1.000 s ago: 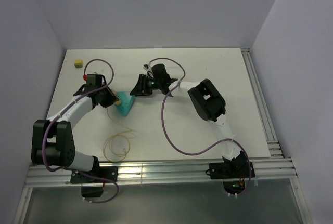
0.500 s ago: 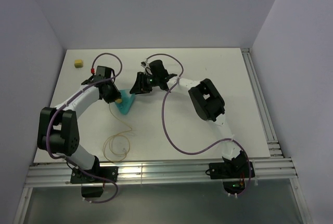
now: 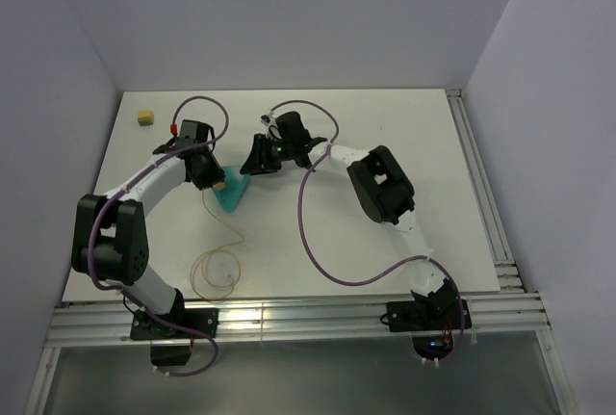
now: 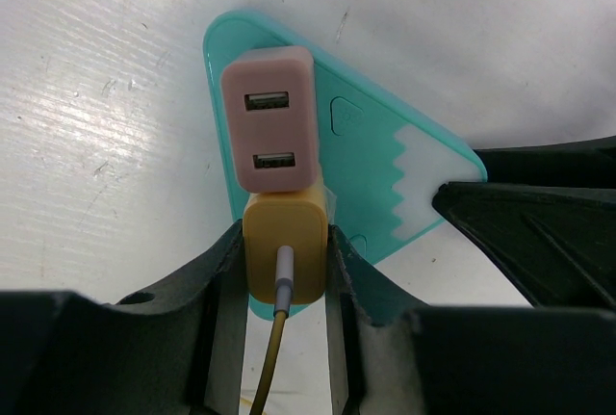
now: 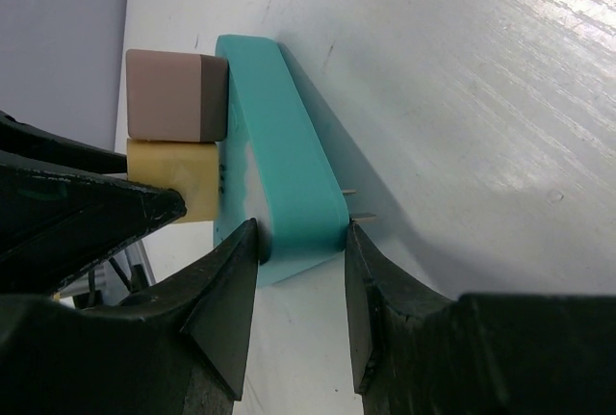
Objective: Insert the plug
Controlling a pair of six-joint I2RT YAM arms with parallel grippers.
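Blocky yel plug, smooth teal wedge, streaky tbl

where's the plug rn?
Left wrist view: the plug sits pinched in the left pincer, against the teal block, right beside the pink adapter. Top view: left-centre of the table.

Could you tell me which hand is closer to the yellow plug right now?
Left. The left hand is shut on the yellow plug, one finger on each side. The right hand clamps the end of the teal block, apart from the plug.
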